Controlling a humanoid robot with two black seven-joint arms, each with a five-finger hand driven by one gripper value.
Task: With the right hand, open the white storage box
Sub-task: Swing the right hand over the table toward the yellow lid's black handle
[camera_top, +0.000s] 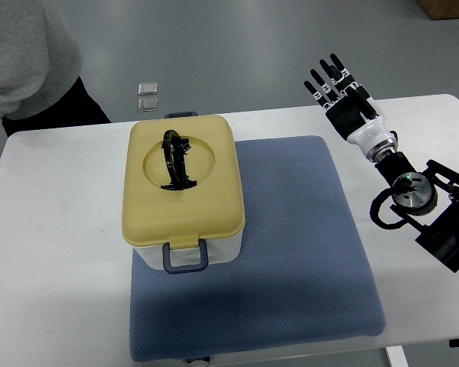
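One storage box (182,193), lid closed, on one mat (291,252); right hand (344,99) fingers extended, empty.

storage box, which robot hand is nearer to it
Right. The right hand hangs open above the table's far right part, well clear of the storage box on the blue mat. The left hand is out of view.

One storage box (182,191), one yellow lid (180,183), one blue mat (291,252). One robot hand (344,103). Two small clear packets (148,95) on floor.
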